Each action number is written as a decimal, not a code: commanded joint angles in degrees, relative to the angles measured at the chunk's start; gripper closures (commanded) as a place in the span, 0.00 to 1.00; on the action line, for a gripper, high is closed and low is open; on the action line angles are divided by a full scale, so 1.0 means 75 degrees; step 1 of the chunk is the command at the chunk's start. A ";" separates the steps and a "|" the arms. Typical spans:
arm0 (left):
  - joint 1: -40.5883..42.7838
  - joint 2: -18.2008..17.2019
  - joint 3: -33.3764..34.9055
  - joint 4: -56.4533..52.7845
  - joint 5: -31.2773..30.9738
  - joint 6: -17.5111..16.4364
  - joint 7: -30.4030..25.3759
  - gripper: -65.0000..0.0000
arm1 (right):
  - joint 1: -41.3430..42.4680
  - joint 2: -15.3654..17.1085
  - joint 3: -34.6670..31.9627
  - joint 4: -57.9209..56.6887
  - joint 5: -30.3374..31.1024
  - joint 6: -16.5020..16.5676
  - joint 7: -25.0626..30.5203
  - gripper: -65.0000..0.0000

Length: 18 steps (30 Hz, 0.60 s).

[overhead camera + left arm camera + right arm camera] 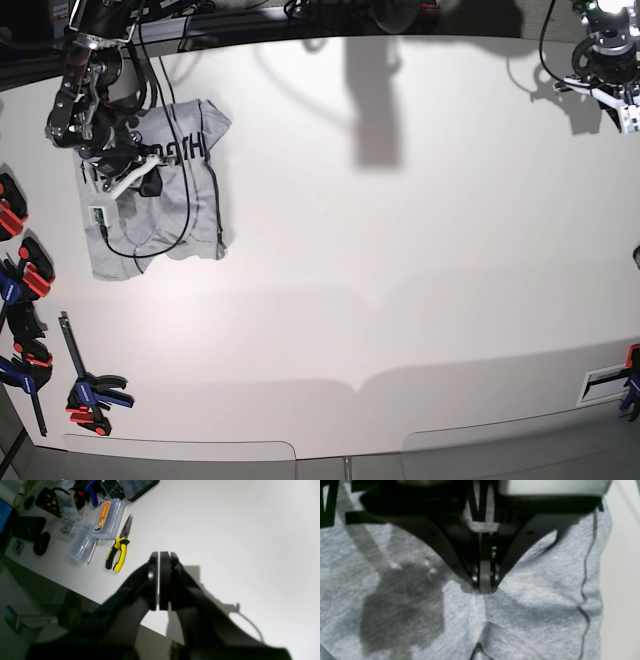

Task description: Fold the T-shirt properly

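Beyond the bar clamps (88, 392) at the white table's (400, 250) near edge, the crumpled T-shirt (185, 215) lies toward its far corner, the right gripper (485, 586) pinching its cloth, while the left gripper (159, 580), pressed together and empty, hangs over the opposite far corner with yellow-handled pliers (117, 552) in its camera's view.
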 commanded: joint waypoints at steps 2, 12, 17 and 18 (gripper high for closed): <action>0.0044 -0.0090 -0.0064 0.0125 0.0131 0.0032 -0.0172 1.00 | -0.0376 0.0020 -0.0032 -0.0131 -0.0679 -0.0087 -0.1070 1.00; 0.0047 -0.0087 -0.0064 0.0125 0.0131 0.0032 -0.0172 1.00 | -0.0460 0.0507 -0.0032 -0.0131 -0.0889 -0.0370 -0.0857 1.00; 0.0047 -0.0087 -0.0064 0.0125 0.0131 0.0032 -0.0169 1.00 | -0.0463 0.0542 -0.0029 -0.0131 -0.0935 -0.0443 -0.0956 1.00; 0.0047 -0.0087 -0.0061 0.0125 0.0131 0.0032 -0.0169 1.00 | -0.0463 0.0542 -0.0032 -0.0131 -0.0935 -0.0446 -0.0953 1.00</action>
